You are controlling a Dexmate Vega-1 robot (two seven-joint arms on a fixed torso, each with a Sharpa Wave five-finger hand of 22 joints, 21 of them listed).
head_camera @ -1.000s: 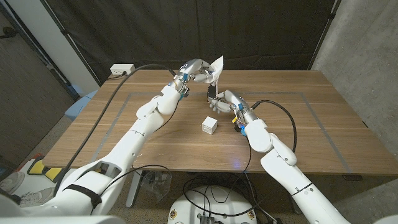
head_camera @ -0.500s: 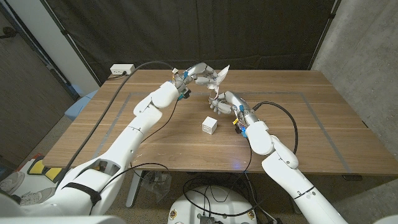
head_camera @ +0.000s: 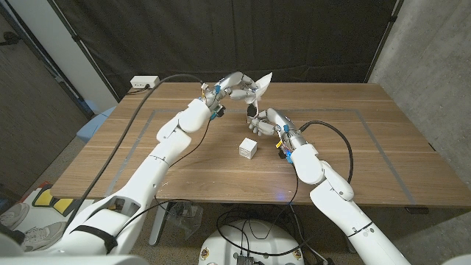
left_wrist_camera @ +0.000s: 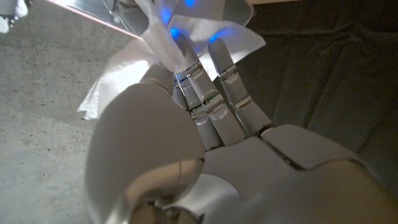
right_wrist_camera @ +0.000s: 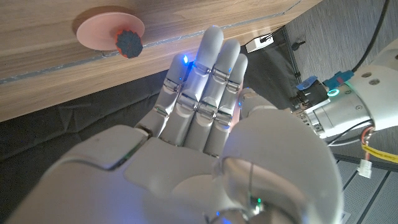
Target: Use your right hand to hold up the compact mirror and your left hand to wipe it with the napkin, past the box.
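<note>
A: Start big. What carries everything?

B: The wooden worktop [head_camera: 368, 140]. Both arms reach over its middle toward the far edge, and the white box [head_camera: 248, 149] sits near the centre, closer to the near edge than either hand

A: And the right robot hand?

B: The right robot hand [head_camera: 263, 120] is raised just beyond the box, fingers closed round the compact mirror [head_camera: 252, 110], which stands upright and dark above the knuckles. In the right wrist view its fingers [right_wrist_camera: 205, 81] stretch up together, and a pink disc [right_wrist_camera: 111, 29] with a dark knob lies on the wood past them

A: The left one?

B: The left robot hand [head_camera: 234, 85] hovers nearer the far edge, pinching the white napkin [head_camera: 259, 83]; the left wrist view shows the tissue [left_wrist_camera: 163, 43] bunched between its fingertips. Napkin and mirror look just beside each other; whether they touch, I cannot tell

A: So which step is this?

B: I judge it the wiping itself, or the end of it. The next move likely calls for drawing the napkin away from the mirror face while the right hand sets the mirror down on the table
</note>
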